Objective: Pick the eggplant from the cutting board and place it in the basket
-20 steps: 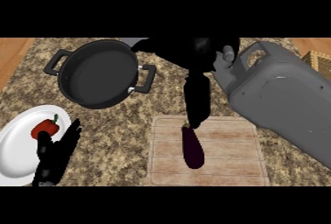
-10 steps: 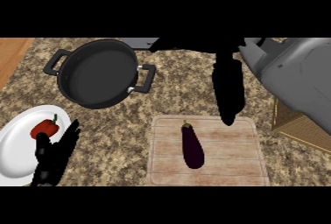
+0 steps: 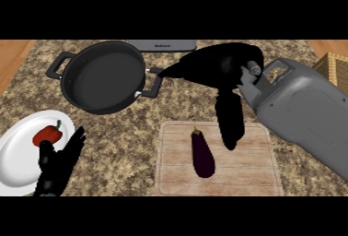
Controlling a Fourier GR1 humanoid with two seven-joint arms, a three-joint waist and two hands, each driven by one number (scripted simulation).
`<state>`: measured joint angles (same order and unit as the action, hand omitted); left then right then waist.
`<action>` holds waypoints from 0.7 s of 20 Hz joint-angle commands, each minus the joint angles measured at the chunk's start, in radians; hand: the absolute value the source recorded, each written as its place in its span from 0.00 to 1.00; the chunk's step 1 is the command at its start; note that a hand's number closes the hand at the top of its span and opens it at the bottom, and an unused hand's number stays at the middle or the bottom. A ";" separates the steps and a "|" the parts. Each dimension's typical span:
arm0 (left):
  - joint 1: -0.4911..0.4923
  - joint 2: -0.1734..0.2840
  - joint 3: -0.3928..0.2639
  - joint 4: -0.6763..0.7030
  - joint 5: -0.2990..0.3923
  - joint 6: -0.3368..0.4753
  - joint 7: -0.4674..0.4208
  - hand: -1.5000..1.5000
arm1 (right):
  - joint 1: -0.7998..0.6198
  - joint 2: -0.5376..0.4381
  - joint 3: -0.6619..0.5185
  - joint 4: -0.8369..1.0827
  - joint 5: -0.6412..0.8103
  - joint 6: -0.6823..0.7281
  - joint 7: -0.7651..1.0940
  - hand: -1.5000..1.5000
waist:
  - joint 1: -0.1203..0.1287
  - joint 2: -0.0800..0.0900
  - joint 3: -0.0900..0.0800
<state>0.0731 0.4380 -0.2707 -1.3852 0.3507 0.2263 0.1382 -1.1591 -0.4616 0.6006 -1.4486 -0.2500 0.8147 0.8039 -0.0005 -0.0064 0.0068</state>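
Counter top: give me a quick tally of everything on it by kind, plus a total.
Vegetables: 2, eggplant and red pepper
Pans: 1
Plates: 1
Cutting boards: 1
Baskets: 1, partly in view at the right edge
Appliances: 1, partly in view at the top edge
Total: 7

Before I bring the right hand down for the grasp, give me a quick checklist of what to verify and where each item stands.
1. Eggplant lies on the cutting board, uncovered: ok.
2. Right hand is over the board with its fingers straight, pointing down beside the eggplant: ok.
3. Hand centred over the eggplant: not ok, it sits to the eggplant's right.
4. Fingers touching the eggplant: no.
5. Basket in view: only a corner shows at the right edge, behind the forearm; the path cannot be judged.
6. Left hand rests open by the plate, away from the board: ok.
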 commanded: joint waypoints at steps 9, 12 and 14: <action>0.009 -0.007 0.037 0.039 -0.004 -0.057 0.047 0.50 | 0.200 0.149 0.059 0.019 0.341 -0.068 -0.090 0.00 | 0.011 0.009 -0.007; 0.061 -0.007 0.036 0.005 -0.028 -0.040 0.034 0.50 | 0.294 0.131 0.097 -0.034 0.387 -0.053 -0.098 0.00 | 0.007 0.006 -0.007; 0.039 -0.026 0.028 -0.010 -0.039 -0.029 0.076 0.50 | 0.338 0.139 0.079 -0.082 0.408 -0.056 -0.099 0.00 | 0.003 0.005 -0.006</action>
<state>0.0807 0.4242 -0.2343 -1.4040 0.3232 0.1952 0.1730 -0.9065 -0.3312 0.6693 -1.4826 0.0931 0.7695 0.7199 0.0043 -0.0040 0.0068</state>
